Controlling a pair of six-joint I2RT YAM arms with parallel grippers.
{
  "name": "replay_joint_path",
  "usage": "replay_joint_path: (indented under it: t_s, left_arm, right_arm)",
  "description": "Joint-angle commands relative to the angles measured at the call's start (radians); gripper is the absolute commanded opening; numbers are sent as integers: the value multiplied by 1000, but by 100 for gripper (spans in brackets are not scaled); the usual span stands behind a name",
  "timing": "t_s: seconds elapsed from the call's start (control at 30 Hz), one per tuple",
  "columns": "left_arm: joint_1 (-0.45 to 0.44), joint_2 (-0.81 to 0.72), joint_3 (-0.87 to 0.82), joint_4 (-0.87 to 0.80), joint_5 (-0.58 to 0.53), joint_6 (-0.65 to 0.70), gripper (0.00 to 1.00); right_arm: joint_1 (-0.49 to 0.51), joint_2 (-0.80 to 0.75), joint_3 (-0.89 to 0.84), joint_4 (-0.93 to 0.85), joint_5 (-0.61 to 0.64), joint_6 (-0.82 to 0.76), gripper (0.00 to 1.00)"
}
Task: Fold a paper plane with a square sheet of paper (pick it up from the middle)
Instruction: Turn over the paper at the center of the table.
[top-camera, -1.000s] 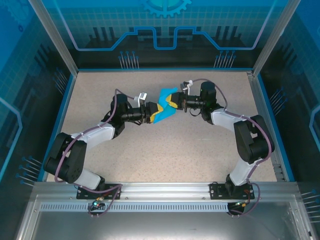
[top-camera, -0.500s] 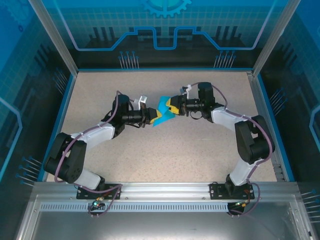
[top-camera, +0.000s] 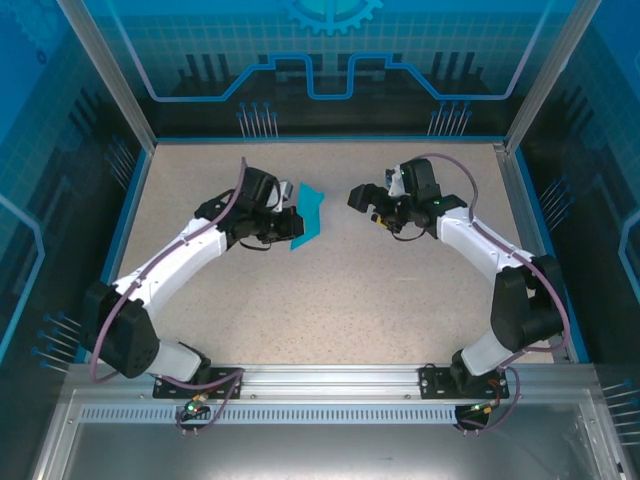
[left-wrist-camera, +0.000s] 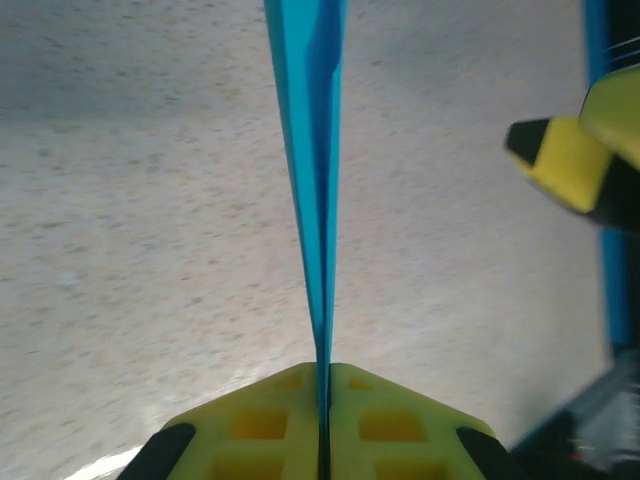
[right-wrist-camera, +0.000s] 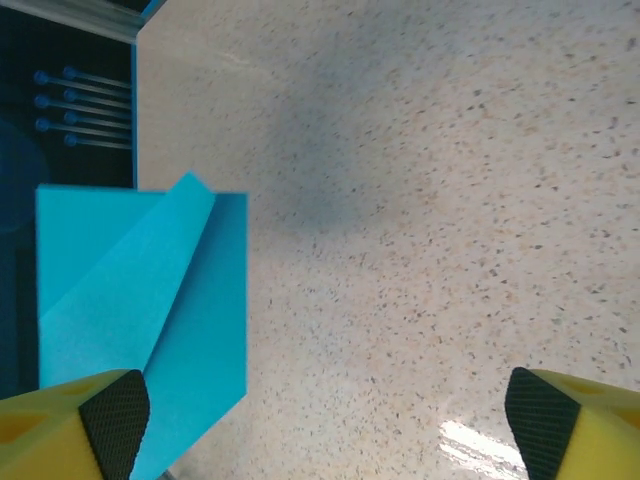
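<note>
**Two-arm cell during the fold, read from the near edge outward; positions are given relative to the sheet of paper (top-camera: 308, 212).**

Nearest the camera, well short of the sheet, a metal rail (top-camera: 330, 378) carries both arm bases. From it the left arm (top-camera: 170, 265) reaches diagonally toward the sheet from its near-left side. The right arm (top-camera: 495, 260) bends in from the sheet's right side over the speckled tabletop (top-camera: 350, 300).

The left hand (top-camera: 288, 222) meets the sheet at its left edge and is closed on it. In the left wrist view the two yellow fingers (left-wrist-camera: 270, 420) are pressed together with the teal-blue sheet (left-wrist-camera: 312, 180) pinched between them. There the sheet is seen edge-on, a thin blade running straight away from the hand (left-wrist-camera: 323, 400). (Whether the sheet's lower edge rests on the tabletop cannot be told.)

The right hand (top-camera: 360, 198) stands to the right of the sheet, apart from it with bare tabletop between. Its jaws are spread wide and hold nothing. In the right wrist view its black-padded yellow fingertips (right-wrist-camera: 110, 410) sit at the two lower corners of the frame. The sheet (right-wrist-camera: 130, 320) lies just beyond the fingertip at the lower left corner, showing a rectangular outline with one flap folded diagonally across its face. One yellow finger (left-wrist-camera: 575, 150) of that hand also appears to the right of the sheet in the left wrist view.

Farthest from the camera, behind the sheet, stands the blue patterned back wall (top-camera: 330, 60).
</note>
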Motion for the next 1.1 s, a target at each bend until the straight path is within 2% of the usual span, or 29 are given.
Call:
replay_joint_path:
  t_s: [0.0,0.07,0.27,0.47,0.7,0.8,0.87,0.97,1.0,1.07]
  left_arm:
    - [-42,34,90,-283,-344,113,8]
    - [-75,73,121,-331,-502,119,7]
    - [-158,190,155,-428,-767,54,6]
    - [-229,323,192,-400,-800,9,7]
    - [-260,520,306,-402,-806,-61,11]
    - [-266,550,341,-372,-734,-62,23]
    - [-264,537,330,-314,-632,-42,35]
    - [-250,491,291,-176,-424,12,49]
    - [-238,474,272,-127,-338,17,52]
    - [-215,442,253,-80,-241,22,58]
  right_arm:
    - [5,-26,-32,5,56,47,98]
    - [5,-47,-65,13,94,62,99]
    - [1,-132,-162,-40,205,94,99]
    - [-15,-221,-203,-132,246,56,100]
    - [-32,-286,-251,-163,286,18,100]
    - [-45,-276,-248,-195,296,-7,99]
    - [-48,-261,-231,-224,304,-26,99]
    - [-40,-244,-226,-216,308,-53,98]
    - [-29,-237,-226,-202,320,-57,97]
    - [1,-208,-214,-185,346,-57,96]
